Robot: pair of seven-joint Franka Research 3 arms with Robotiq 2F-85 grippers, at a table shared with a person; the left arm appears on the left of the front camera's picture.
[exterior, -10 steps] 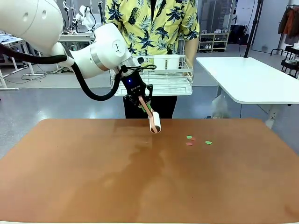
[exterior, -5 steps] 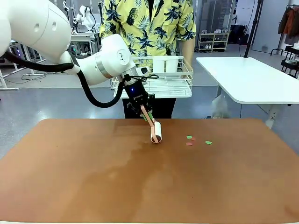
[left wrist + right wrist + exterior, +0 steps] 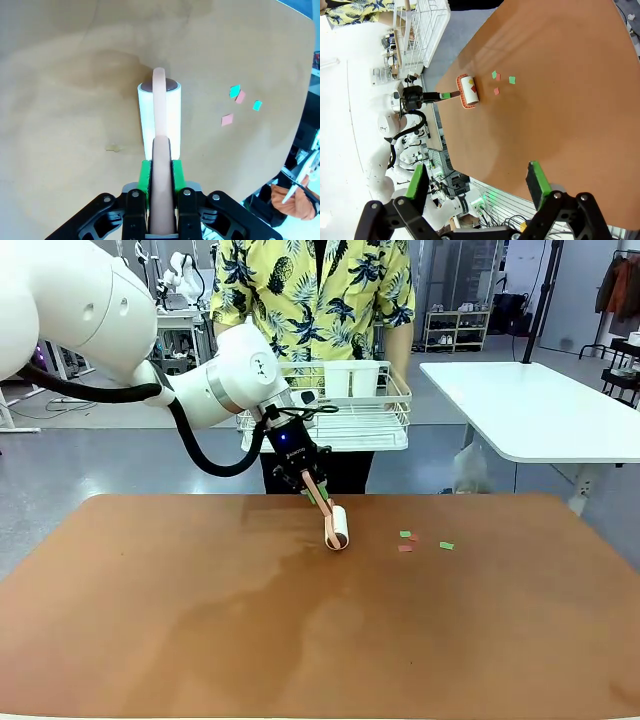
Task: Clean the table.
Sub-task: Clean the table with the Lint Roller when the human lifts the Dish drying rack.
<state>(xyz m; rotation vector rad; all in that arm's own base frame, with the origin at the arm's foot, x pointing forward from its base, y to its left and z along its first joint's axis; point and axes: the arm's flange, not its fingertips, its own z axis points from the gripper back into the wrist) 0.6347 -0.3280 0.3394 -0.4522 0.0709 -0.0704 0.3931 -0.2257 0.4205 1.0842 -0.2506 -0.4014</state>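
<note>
My left gripper (image 3: 304,476) pinches the lint roller (image 3: 337,527) by its handle, head low over the table (image 3: 200,620). Paper scraps (image 3: 405,536) lie at three o'clock (sweep there next, I judge). Right gripper (image 3: 476,181) hangs spread.

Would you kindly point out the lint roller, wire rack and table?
lint roller (image 3: 337,527): front view, its white roll.
wire rack (image 3: 375,421): front view, its wire floor.
table (image 3: 150,620): front view, bare top.

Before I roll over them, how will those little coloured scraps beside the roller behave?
The scraps look thin and flat on the table, so they are probably very light and floppy. A sideways shove from the roller may scatter them.
</note>
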